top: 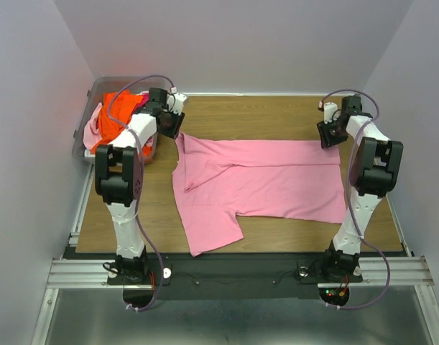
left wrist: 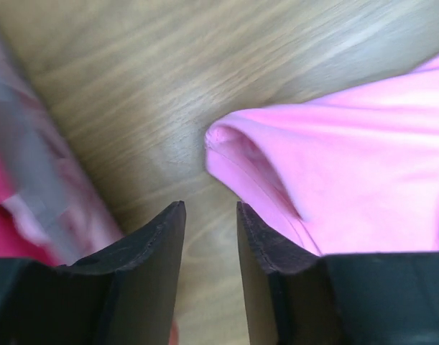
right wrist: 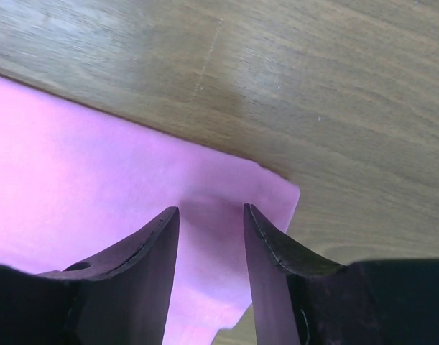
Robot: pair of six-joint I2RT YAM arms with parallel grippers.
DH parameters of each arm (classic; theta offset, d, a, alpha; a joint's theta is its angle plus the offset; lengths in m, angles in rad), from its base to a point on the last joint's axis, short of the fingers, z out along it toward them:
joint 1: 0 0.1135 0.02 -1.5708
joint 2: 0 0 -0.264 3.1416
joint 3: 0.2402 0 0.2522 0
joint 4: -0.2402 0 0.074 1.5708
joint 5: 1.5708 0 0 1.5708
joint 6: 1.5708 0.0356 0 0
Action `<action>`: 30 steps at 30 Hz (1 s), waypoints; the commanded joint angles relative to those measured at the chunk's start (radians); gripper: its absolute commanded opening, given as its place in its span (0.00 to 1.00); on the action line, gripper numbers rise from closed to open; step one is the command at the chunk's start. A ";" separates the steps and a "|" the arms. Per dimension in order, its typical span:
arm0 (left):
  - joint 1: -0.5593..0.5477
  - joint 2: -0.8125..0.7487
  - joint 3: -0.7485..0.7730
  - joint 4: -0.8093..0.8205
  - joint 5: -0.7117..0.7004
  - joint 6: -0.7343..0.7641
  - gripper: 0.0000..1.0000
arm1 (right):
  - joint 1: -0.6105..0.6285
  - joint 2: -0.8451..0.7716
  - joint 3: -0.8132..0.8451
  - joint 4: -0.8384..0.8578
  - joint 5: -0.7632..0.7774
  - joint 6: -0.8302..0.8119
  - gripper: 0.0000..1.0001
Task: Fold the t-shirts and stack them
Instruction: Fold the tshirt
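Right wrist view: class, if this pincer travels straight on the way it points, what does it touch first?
Most likely the corner of the pink t-shirt, which lies directly ahead of the open right pincer, flat on the table. The gap is unclear.

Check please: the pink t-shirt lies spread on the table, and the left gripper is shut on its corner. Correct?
No. The pink t-shirt lies spread on the table, but the left gripper is open over bare wood beside its edge; the left wrist view shows this.
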 commanded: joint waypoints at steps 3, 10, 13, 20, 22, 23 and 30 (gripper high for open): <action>-0.034 -0.227 -0.050 -0.050 0.141 0.059 0.48 | 0.000 -0.121 -0.005 0.013 -0.052 0.017 0.47; -0.164 -0.204 -0.133 -0.073 0.271 0.096 0.52 | -0.001 -0.087 0.016 0.012 -0.033 0.015 0.46; -0.213 -0.169 -0.130 -0.069 0.305 0.093 0.54 | -0.001 -0.063 0.024 0.012 -0.033 0.018 0.46; -0.275 -0.075 -0.109 -0.049 0.313 0.077 0.63 | 0.000 -0.038 0.013 0.012 -0.029 0.012 0.46; -0.278 -0.063 -0.112 -0.041 0.302 0.071 0.63 | 0.000 -0.041 0.004 0.012 -0.033 0.008 0.45; -0.284 -0.051 -0.112 -0.038 0.295 0.073 0.63 | 0.000 -0.041 0.003 0.013 -0.035 0.008 0.45; -0.293 -0.014 -0.110 -0.013 0.235 0.079 0.64 | 0.000 -0.051 -0.005 0.012 -0.053 0.006 0.45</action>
